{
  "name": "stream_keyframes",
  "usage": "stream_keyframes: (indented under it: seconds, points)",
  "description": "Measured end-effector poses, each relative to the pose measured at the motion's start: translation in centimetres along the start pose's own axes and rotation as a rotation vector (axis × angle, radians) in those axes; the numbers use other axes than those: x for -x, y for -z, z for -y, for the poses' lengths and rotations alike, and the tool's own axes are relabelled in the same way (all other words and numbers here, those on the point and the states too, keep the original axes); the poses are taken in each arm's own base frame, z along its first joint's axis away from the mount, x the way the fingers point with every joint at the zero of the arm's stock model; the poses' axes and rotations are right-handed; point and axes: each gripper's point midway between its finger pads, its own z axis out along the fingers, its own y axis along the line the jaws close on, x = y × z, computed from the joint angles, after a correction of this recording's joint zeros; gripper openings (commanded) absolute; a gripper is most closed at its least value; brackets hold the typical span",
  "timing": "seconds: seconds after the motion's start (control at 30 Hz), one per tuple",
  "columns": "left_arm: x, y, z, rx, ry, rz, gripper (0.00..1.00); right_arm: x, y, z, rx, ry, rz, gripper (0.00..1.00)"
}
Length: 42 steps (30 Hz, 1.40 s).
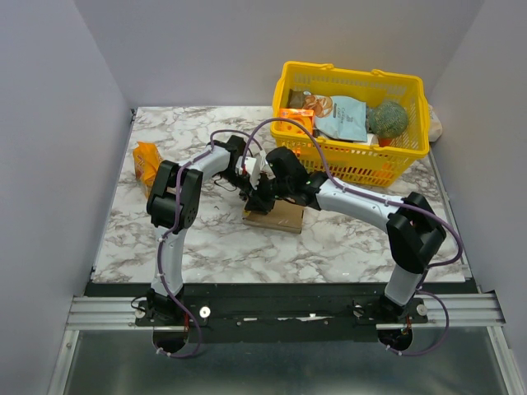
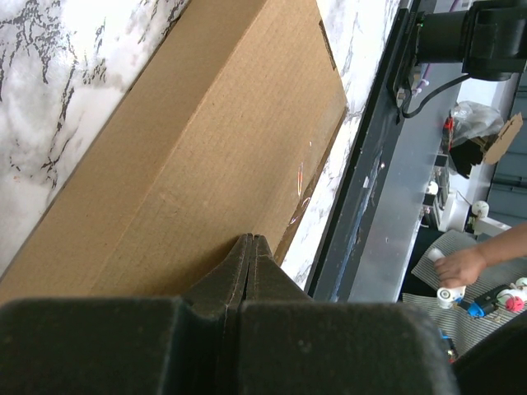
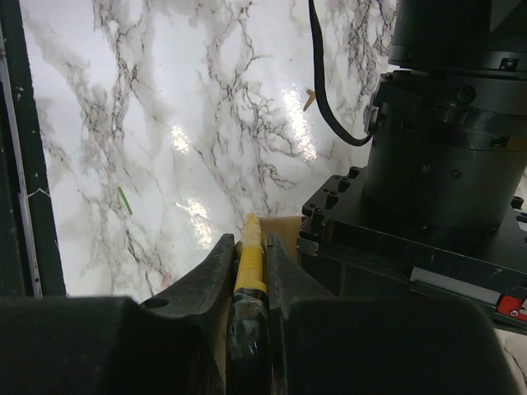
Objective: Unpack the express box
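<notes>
The left gripper (image 2: 251, 247) had its jaws pressed together on nothing, tips aimed at the brown top of the express box (image 2: 206, 156) just below them. Beside it, the right gripper (image 3: 249, 239) pinched a slim yellow object (image 3: 249, 265) in a narrow grip. Beyond that gripper stood a yellow basket (image 1: 362, 169).

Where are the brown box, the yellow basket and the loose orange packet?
brown box (image 1: 280, 220): top view, its bare top face.
yellow basket (image 1: 379, 169): top view, its front mesh wall.
orange packet (image 1: 146, 161): top view, its middle, left of arms.
</notes>
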Motion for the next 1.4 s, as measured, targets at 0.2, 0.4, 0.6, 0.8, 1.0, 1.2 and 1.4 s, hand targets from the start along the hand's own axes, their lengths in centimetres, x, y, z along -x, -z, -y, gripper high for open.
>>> stream_keyframes:
  seconds: [0.2,0.4,0.6,0.8,1.0,1.2,1.4]
  points:
    - [0.0,0.0,0.0,0.0,0.0,0.0,0.0,-0.4,-0.3,0.1,0.0,0.01,-0.009,0.0]
    - [0.0,0.0,0.0,0.0,0.0,0.0,0.0,-0.7,-0.4,0.2,0.002,0.022,-0.011,0.0]
    - [0.0,0.0,0.0,0.0,0.0,-0.001,0.0,-0.9,-0.3,0.1,0.003,0.039,-0.005,0.0]
    - [0.0,0.0,0.0,-0.001,0.001,-0.002,0.0,-1.0,0.1,-0.1,0.0,0.05,-0.005,0.0]
    - [0.0,0.0,-0.1,-0.002,0.002,-0.005,0.0,-1.5,1.0,-0.5,-0.003,0.044,-0.021,0.01]
    - [0.0,0.0,-0.1,-0.003,0.007,-0.009,0.0,-1.9,1.6,-0.5,-0.022,0.051,-0.028,0.0]
    - [0.0,0.0,-0.1,-0.003,0.005,-0.009,0.0,-2.2,1.9,-0.3,-0.046,0.055,-0.036,0.0]
